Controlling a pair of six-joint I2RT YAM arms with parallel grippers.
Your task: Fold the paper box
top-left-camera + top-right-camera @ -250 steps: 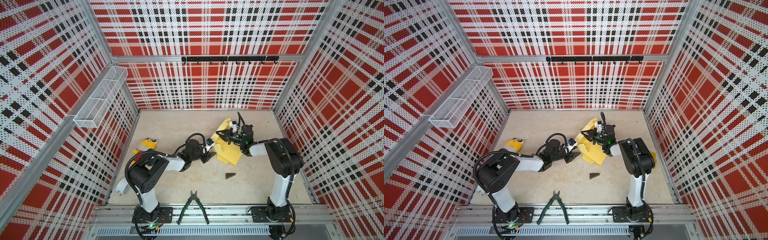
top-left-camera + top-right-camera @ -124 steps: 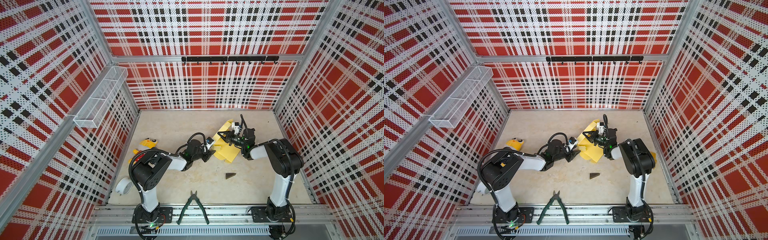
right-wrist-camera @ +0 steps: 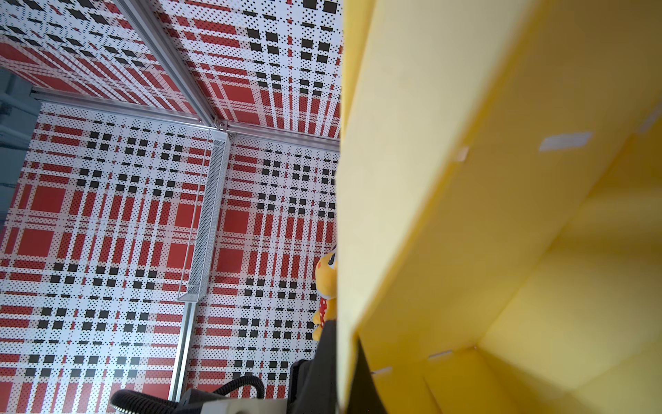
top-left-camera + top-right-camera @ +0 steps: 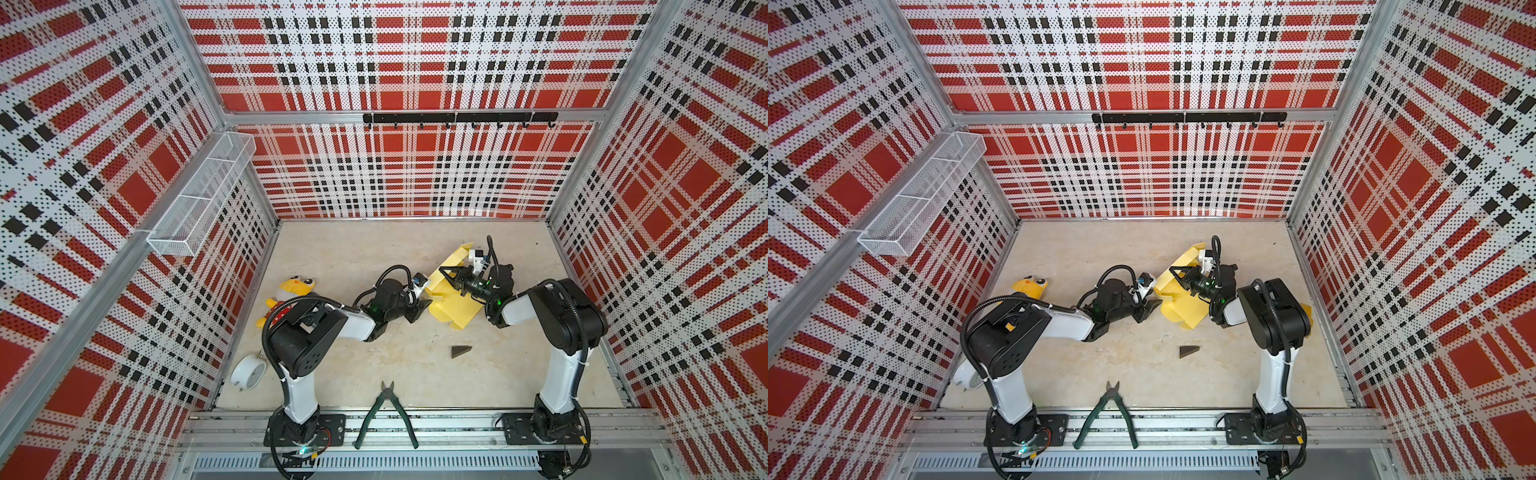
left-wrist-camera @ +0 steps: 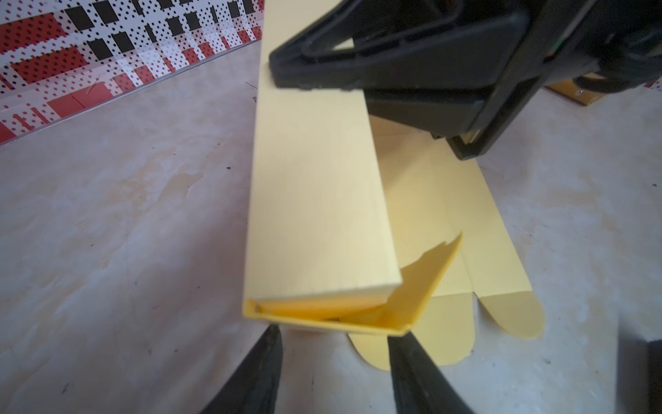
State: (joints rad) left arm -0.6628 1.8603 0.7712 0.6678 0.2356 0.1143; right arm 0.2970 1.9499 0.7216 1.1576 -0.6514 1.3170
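The paper box (image 4: 455, 305) is a pale yellow, partly folded sheet lying on the floor right of centre in both top views (image 4: 1183, 305). My right gripper (image 4: 449, 277) is shut on a long side wall that is folded over and held up off the sheet (image 5: 315, 200). The right wrist view shows that gripper (image 3: 345, 372) pinching the wall's edge, with the box interior (image 3: 537, 251) beside it. My left gripper (image 5: 335, 335) stands open, fingertips (image 5: 272, 333) at the near end of the folded wall, nothing between them. Rounded flaps (image 5: 508, 315) lie flat on the floor.
A yellow plush toy (image 4: 291, 293) and a white clock (image 4: 248, 371) lie at the left. Green pliers (image 4: 386, 415) rest at the front edge, a dark triangular piece (image 4: 460, 351) nearby. A wire basket (image 4: 199, 199) hangs on the left wall. An orange-yellow piece (image 4: 1306, 309) sits behind the right arm.
The box has drawn in from a more spread sheet, its side wall now raised in the right gripper. The left gripper has shifted slightly toward the box's end.
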